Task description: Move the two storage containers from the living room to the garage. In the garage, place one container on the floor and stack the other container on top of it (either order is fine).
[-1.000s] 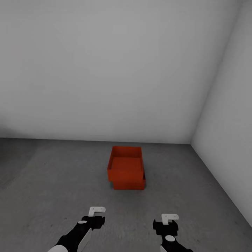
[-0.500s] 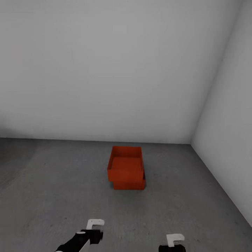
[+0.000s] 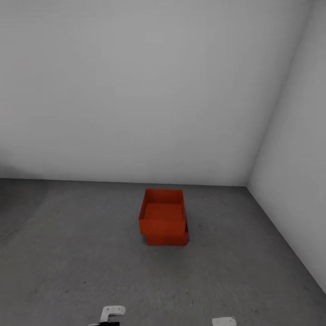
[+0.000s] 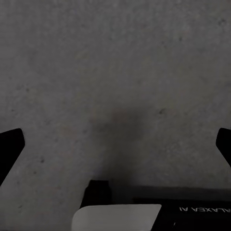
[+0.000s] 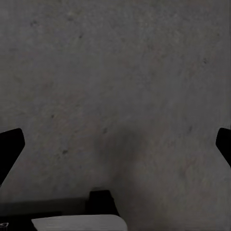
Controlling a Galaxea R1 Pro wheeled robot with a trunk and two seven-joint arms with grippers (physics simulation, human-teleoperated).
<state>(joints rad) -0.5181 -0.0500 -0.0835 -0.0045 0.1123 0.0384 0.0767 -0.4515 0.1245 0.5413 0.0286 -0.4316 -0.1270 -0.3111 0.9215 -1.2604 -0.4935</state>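
Two orange-red storage containers stand stacked on the grey concrete floor [image 3: 68, 253] of the garage, near the back wall. The upper container [image 3: 163, 209] sits on the lower container [image 3: 168, 238], shifted slightly left of it, open side up. Both grippers are well short of the stack, at the near edge of the head view, where only the white tips of the left gripper [image 3: 112, 312] and the right gripper [image 3: 224, 321] show. In the wrist views, the left gripper [image 4: 115, 144] and the right gripper [image 5: 115, 144] hang open over bare concrete, their dark fingers far apart and holding nothing.
A plain white back wall [image 3: 136, 90] meets a white side wall [image 3: 299, 181] in a corner to the right of the stack. Open concrete lies to the left of the containers and in front of them.
Both arms have drawn back toward me and slid almost out of the head view's near edge. The stacked containers have not moved.
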